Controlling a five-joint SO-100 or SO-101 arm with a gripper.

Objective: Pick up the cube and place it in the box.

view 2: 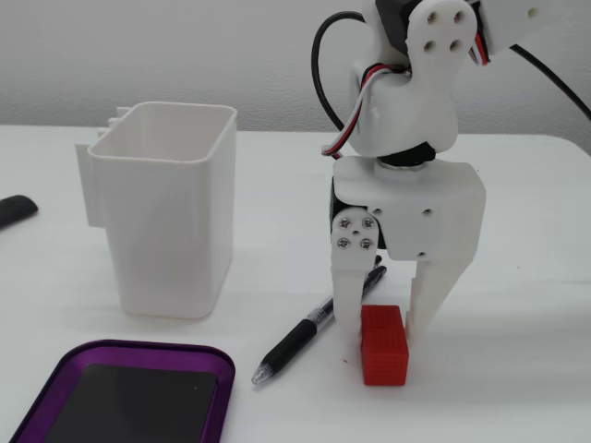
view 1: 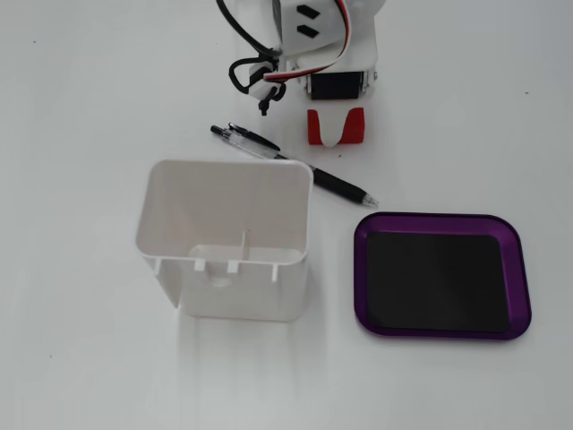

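The claw [view 2: 386,343] stands straight down over the red cube [view 2: 384,345], its two white fingers [view 2: 349,305] spread a little wider than the block and straddling it; whether they press it yet I cannot tell, and the cube sits on the table [view 2: 536,305], not lifted. The cube lies just beside the pen [view 2: 314,330], on the far side of it from the purple box [view 1: 439,273]. If the fingers close off-centre the ribbed block could twist or squirt out, and a low carry toward the box could snag the pen or clip the white container [view 1: 228,237].
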